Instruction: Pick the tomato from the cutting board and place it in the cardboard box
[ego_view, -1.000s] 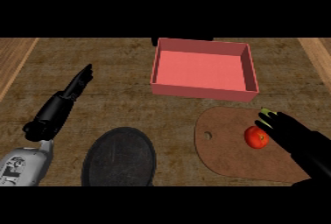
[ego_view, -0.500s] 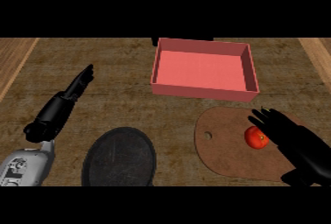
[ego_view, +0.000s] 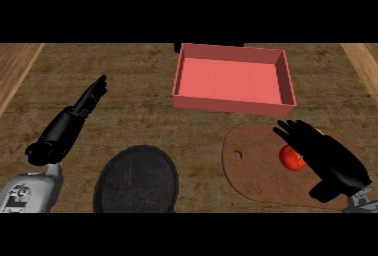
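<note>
A red tomato (ego_view: 291, 158) lies on the brown cutting board (ego_view: 255, 165) at the lower right. My right hand (ego_view: 328, 157) hovers just right of the tomato and partly over it, fingers straight and spread, holding nothing. The box (ego_view: 235, 79), pink-red with raised walls, stands at the back, above the board. My left hand (ego_view: 74, 115) rests open at the left, fingers stretched away from me, far from the tomato.
A dark round plate (ego_view: 136, 180) lies at the lower middle, left of the cutting board. The cutting board has a small hole (ego_view: 237, 155) near its left edge. Wooden counter strips run along both sides.
My right hand has shifted left and forward over the cutting board, coming to cover the tomato's right side. The left hand and the objects have stayed put.
</note>
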